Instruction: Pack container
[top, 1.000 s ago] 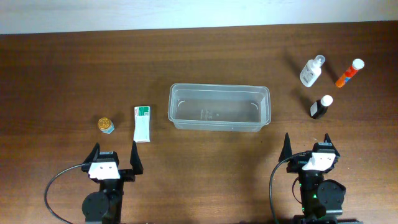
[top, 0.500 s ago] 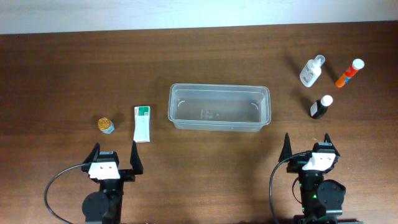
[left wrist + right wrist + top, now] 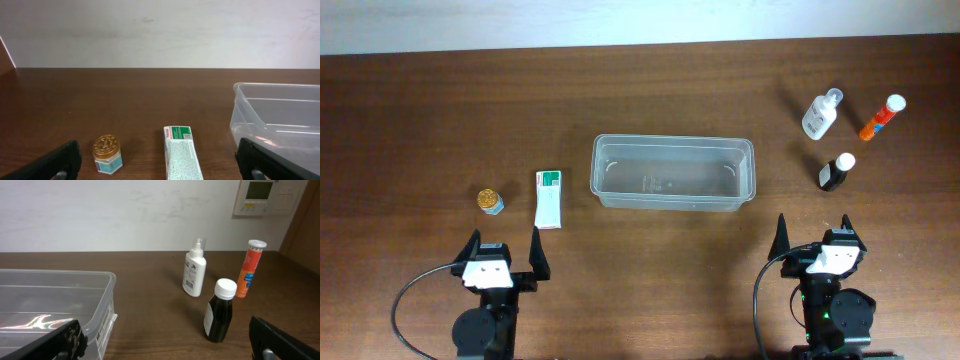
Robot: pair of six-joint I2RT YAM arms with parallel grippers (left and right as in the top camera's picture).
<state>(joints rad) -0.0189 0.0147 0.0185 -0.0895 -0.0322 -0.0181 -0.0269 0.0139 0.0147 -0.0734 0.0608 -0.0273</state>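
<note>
1. Right now nothing is packed: the container (image 3: 672,172) sits empty in the middle of the surface (image 3: 420,120), its long sides running left to right.
2. Both arms wait at the near edge. The left gripper (image 3: 505,245) is spread wide and holds nothing, and the right gripper (image 3: 815,226) is the same.
3. On the left, a green-and-white box (image 3: 550,199) lies flat just beside the container's left end, and a small gold-lidded jar (image 3: 491,200) stands further left.
4. On the right, a dark bottle (image 3: 837,172) stands near the container's right end. A white spray bottle (image 3: 821,113) and an orange tube (image 3: 882,118) stand farther back.
5. The step in hand looks like the first pick, and each arm should probably take what is on its own side.
6. For the box, the left gripper should come straight down and close across the narrow width. The box lies low, so the fingers need to reach almost to the surface.
7. For the dark bottle, the right gripper should close on the body below the white cap. A glancing finger could tip it, so centre it between the fingers first.
8. Set the first items at the container's ends so the middle is left free.
9. Only one arm should be over the container at a time, so the arms do not collide.
</note>
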